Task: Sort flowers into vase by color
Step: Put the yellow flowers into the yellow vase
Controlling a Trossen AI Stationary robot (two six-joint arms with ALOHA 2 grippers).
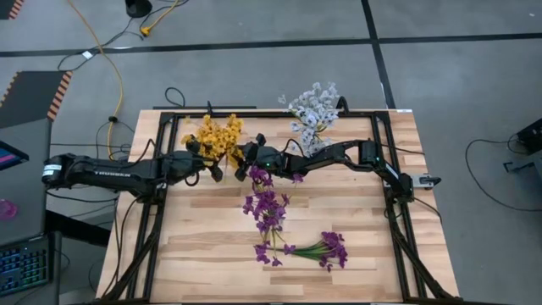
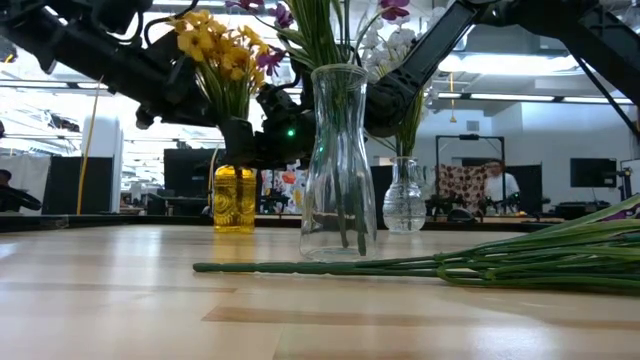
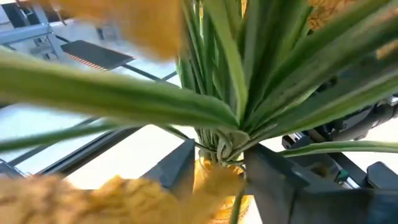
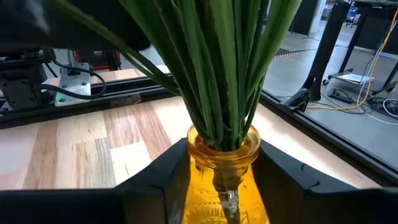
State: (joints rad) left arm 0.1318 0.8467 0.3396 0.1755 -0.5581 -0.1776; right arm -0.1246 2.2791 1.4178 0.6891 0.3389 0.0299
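Note:
A bunch of yellow flowers (image 1: 216,135) stands in an amber glass vase (image 2: 234,200). My right gripper (image 4: 224,168) is around this vase's neck. My left gripper (image 3: 219,163) is open, one finger on each side of the bunch's tied stem base (image 3: 227,146) just above the vase mouth. I cannot tell whether they touch it. Purple flowers (image 2: 335,20) stand in a tall clear vase (image 2: 340,160). White flowers (image 1: 313,108) fill a small clear vase (image 2: 405,195). More purple sprigs (image 1: 326,250) lie flat on the table. My right gripper has the amber vase's neck (image 4: 199,152) between its two fingers, just below the mouth. The fingers come in level from the table's right side. The vase stands upright on the table, with green stems rising out of it.
The three vases stand apart in the table's far half, and both arms meet there. Long green stems (image 2: 450,265) lie across the near part of the wooden top. A black frame (image 1: 157,203) runs along the table's sides. People and desks show in the room behind.

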